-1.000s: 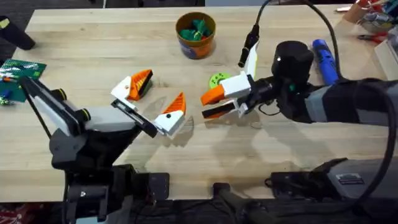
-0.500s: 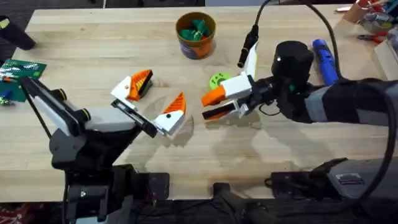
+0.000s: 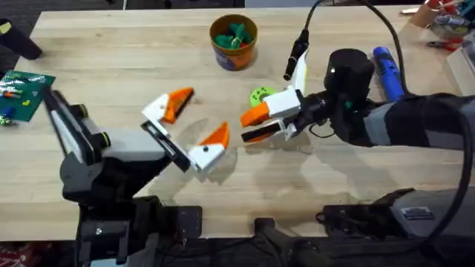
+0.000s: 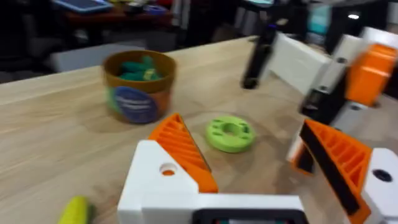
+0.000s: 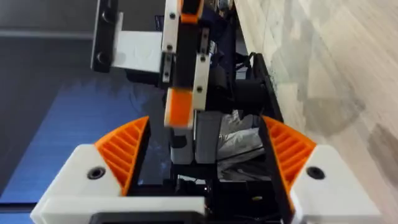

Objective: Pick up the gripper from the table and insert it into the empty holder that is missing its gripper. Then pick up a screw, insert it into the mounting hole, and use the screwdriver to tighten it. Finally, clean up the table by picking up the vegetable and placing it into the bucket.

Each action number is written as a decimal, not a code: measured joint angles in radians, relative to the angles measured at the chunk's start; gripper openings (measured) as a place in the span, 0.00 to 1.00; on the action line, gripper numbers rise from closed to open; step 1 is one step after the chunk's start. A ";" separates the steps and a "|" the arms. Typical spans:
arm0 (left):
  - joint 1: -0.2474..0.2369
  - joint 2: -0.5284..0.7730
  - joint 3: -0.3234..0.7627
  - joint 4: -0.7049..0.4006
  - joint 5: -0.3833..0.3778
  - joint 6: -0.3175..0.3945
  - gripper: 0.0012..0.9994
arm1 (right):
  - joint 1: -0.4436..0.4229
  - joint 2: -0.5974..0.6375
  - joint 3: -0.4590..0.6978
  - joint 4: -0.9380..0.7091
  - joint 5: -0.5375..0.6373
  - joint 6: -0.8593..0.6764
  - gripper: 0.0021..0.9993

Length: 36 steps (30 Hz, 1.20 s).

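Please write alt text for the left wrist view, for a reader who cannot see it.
Two orange-and-white fingers frame a wooden table. Beyond them lie a lime-green ring and an orange-brown bucket with green items inside; a yellow-green vegetable lies nearby.

Left pincer (image 3: pixel 191 126) open wide low over desk (image 3: pixel 111 67); right pincer (image 3: pixel 251 124) open beside green ring (image 3: pixel 260 96); bucket (image 3: pixel 234 41) behind, screwdriver (image 3: pixel 387 68) far right.

A pale wooden table (image 3: pixel 133 67) with visible grain stands before a dim room of dark furniture.
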State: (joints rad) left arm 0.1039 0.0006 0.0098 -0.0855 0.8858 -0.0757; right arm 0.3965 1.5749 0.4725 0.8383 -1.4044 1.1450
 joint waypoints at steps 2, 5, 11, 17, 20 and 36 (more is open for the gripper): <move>0.000 0.000 0.001 -0.012 0.080 0.000 0.99 | 0.000 0.000 0.000 0.000 0.000 0.000 0.99; 0.000 0.000 0.001 -0.028 0.209 0.000 0.99 | 0.000 0.000 0.000 0.000 0.001 0.000 0.99; 0.000 0.000 -0.001 -0.053 0.387 0.000 0.99 | 0.006 0.000 0.000 0.000 0.033 0.000 0.99; 0.000 0.000 -0.004 -0.061 0.496 0.000 0.99 | 0.079 0.041 0.045 0.000 0.066 0.000 0.99; 0.000 0.000 -0.004 -0.061 0.536 0.000 0.99 | 0.109 0.100 0.092 0.000 0.074 0.000 0.99; 0.000 0.000 -0.005 -0.082 0.615 -0.017 0.99 | 0.116 0.172 0.178 0.009 0.059 0.000 0.04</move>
State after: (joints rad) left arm 0.1040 0.0006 0.0044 -0.1679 1.5005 -0.0932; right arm 0.5129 1.7474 0.6508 0.8478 -1.3452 1.1447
